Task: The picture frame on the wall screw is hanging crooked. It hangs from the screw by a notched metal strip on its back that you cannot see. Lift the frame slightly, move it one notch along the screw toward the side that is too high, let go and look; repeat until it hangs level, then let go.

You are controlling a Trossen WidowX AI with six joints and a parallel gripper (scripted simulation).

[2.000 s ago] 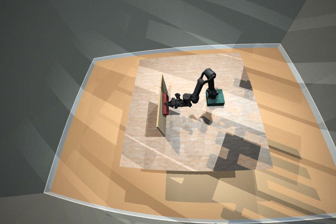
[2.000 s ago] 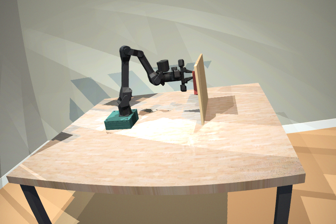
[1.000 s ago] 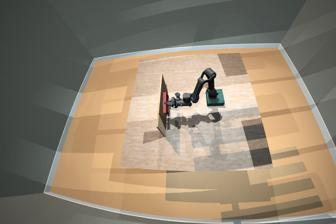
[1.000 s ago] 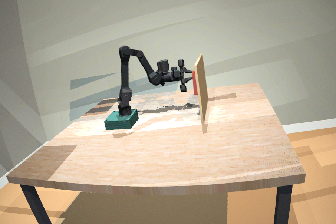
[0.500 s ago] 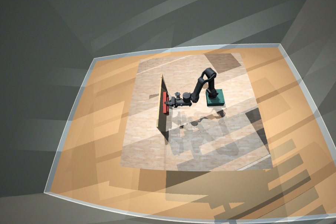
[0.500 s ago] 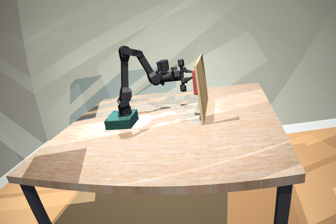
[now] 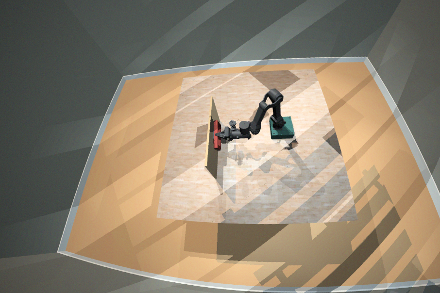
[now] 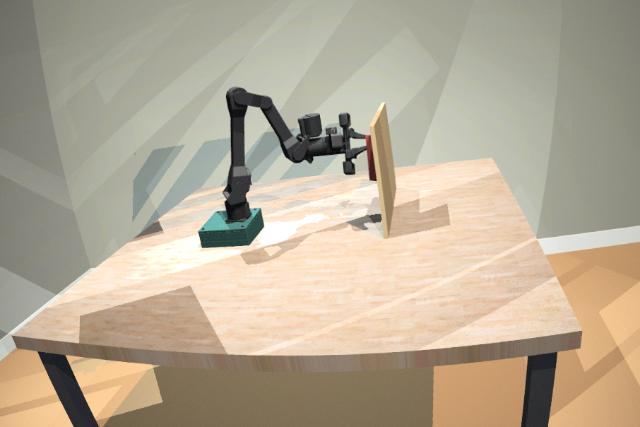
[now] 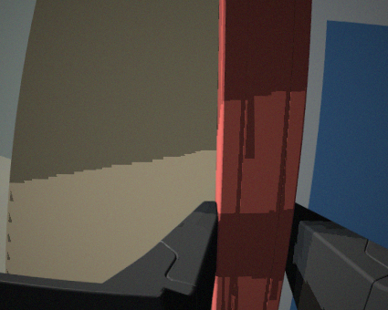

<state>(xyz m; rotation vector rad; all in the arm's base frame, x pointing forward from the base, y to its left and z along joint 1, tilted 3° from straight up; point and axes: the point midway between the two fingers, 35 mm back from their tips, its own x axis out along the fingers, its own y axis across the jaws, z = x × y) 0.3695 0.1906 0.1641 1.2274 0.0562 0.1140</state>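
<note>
The picture frame, a red frame point(image 7: 217, 144) point(image 8: 371, 168) point(image 9: 267, 150), is at the front face of the tan wall panel point(image 7: 209, 151) point(image 8: 383, 163) point(image 9: 124, 105). In the wrist view one red bar runs nearly upright, leaning slightly, with a pale border and a blue picture to its right. My gripper point(image 7: 217, 135) point(image 8: 367, 143) point(image 9: 247, 214) is shut on this bar, one finger on each side. The screw and the notched strip are hidden. The frame's tilt against the panel is too small to judge surely from these views.
The panel stands upright on the wooden table point(image 7: 198, 193) point(image 8: 330, 308). The arm's green base block point(image 7: 287, 131) point(image 8: 225, 237) is on the table, on the frame's side of the panel. Patches of light and shadow cross the table and walls.
</note>
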